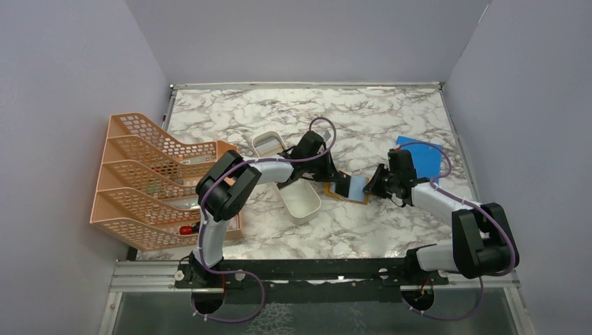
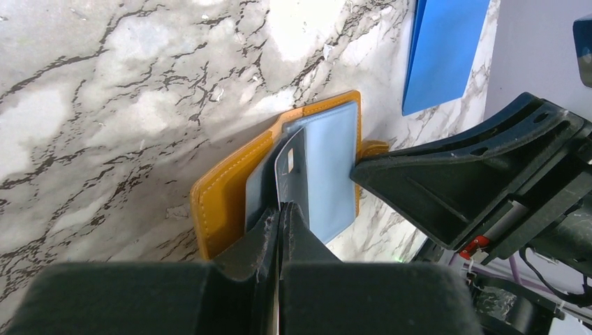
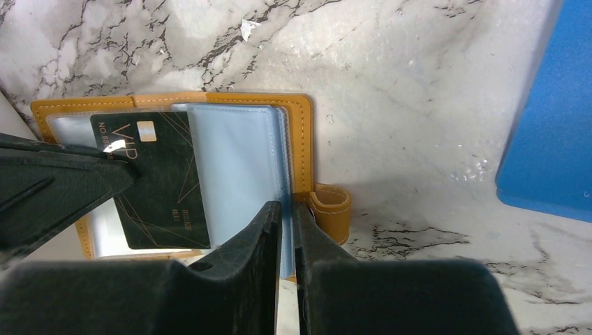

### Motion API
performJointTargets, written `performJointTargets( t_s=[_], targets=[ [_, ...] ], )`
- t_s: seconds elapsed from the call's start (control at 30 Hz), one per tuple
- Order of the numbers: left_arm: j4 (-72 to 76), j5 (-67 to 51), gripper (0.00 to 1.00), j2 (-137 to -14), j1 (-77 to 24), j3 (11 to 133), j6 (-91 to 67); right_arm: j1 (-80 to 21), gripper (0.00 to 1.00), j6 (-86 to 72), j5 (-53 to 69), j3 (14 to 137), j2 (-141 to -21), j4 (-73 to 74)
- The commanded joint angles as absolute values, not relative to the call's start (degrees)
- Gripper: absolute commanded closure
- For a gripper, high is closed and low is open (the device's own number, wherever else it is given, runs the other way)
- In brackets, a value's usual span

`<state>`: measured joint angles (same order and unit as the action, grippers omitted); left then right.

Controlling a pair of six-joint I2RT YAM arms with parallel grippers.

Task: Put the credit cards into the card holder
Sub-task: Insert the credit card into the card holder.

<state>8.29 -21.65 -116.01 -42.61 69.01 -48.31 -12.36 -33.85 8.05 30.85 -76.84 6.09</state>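
Open on the white marble table [image 1: 391, 112], the orange-tan leather folding card holder [image 1: 338, 192] [image 2: 223, 202] [image 3: 301, 139] lies between both grippers. Clamped in the left gripper [image 1: 328, 172] [image 2: 281, 216], the black plastic credit card [image 2: 290, 167] [image 3: 164, 181] juts ahead of its fingertips over the pockets. The card's long axis runs parallel to the right gripper's fingers, chip end pointing away from them. The right gripper [image 1: 373, 185] [image 3: 286, 209] is pinched narrow on the holder's clear pocket leaves [image 3: 237, 167].

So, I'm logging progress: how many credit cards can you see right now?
1: a black card, pinched in the left claw, against the clear pockets of the open card holder. More may be hidden inside them.
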Motion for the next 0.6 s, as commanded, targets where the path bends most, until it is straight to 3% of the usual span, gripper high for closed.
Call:
performJointTargets(
  t_s=[0.0, 0.33, 0.57],
  targets=[
    [5.0, -20.8, 1.00, -119.1, -43.7, 69.8, -45.2, -12.5, 0.84, -33.4, 7.0, 30.5, -79.1, 6.2],
    [5.2, -21.0, 0.99, -120.3, -44.6, 71.7, -45.3, -12.5, 0.84, -33.4, 7.2, 30.9, -79.7, 6.3],
    [2.3, -18.0, 0.72, -118.5, -44.6, 73.3, -43.8, -12.5, 0.82, -33.6, 7.2, 31.1, -78.5, 6.7]
  ],
)
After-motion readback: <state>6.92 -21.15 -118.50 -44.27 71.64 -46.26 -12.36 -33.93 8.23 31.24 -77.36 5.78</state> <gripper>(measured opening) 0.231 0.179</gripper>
